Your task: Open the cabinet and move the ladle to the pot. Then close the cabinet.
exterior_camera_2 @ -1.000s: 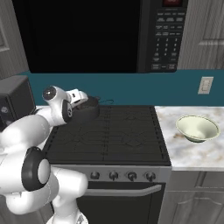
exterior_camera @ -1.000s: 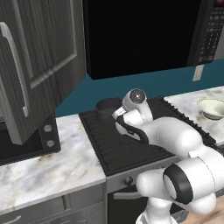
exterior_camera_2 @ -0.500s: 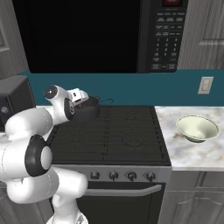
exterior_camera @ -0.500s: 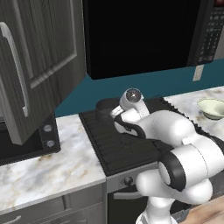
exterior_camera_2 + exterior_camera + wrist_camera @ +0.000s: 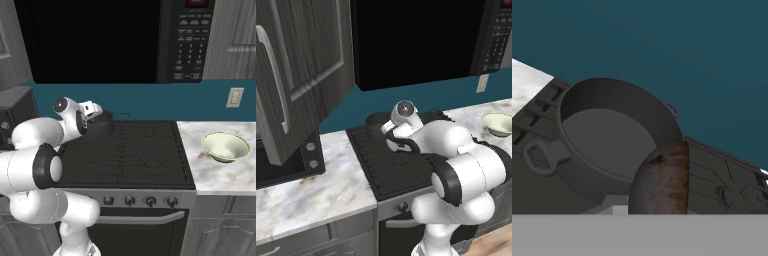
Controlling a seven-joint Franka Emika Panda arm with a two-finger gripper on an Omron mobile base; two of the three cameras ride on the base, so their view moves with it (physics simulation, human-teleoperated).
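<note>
The short, wide, dark grey pot [image 5: 612,135] is located at the rear left corner of the black stovetop [image 5: 135,152], against the teal wall. A brown, rust-mottled ladle [image 5: 661,182] is seen in the hand view, held in the two-finger gripper [image 5: 96,111] with the jaws narrowed on it, just beside the pot rim. The dark grey woodgrain cabinet door [image 5: 301,65] is seen swung open at the left. A pale green bowl [image 5: 225,147] is positioned on the marble counter [image 5: 220,172] to the right.

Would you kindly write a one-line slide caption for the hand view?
Rusty brown ladle held just short of the empty dark grey pot on the black stove, teal wall behind.
</note>
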